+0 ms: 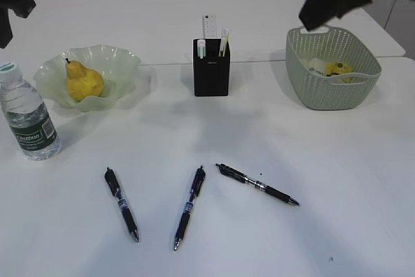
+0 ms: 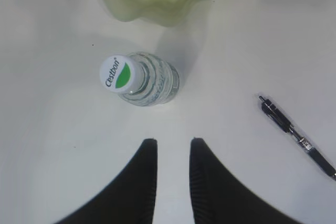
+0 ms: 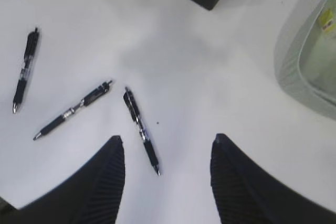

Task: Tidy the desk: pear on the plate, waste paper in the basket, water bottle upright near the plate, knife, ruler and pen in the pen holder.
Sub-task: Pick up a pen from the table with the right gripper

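**Black pens the last strays on a mostly tidied worktop**

Black is the colour of what remains out of place: three black click pens lie loose on the near half of the large white smooth worktop [image 1: 272,251], the left pen [image 1: 122,204] and the middle pen [image 1: 189,207] angled toward each other, the right pen [image 1: 257,184] slanting away to the right, all apart from one another.

The yellow pear with its short dark stem [image 1: 83,81] sits in the pale green ruffled glass plate [image 1: 117,58] at far left, where the task wants it. The clear plastic water bottle with white cap and green label [image 1: 27,116] stands upright just beside the plate on its near left side. The matte black square pen holder [image 1: 211,67] at far centre already carries several upright items, too small to name. The sage-green woven-look basket [image 1: 324,92] at far right holds a yellow and white crumpled scrap [image 1: 336,69], likely the waste paper.

The left end effector [image 2: 171,145] hangs above the bottle, fingers a narrow gap apart, holding and touching nothing. The right end effector [image 3: 165,148] has its fingers partly open and empty, moving high above the worktop, the right pen [image 3: 139,128] judged the likely next pick.
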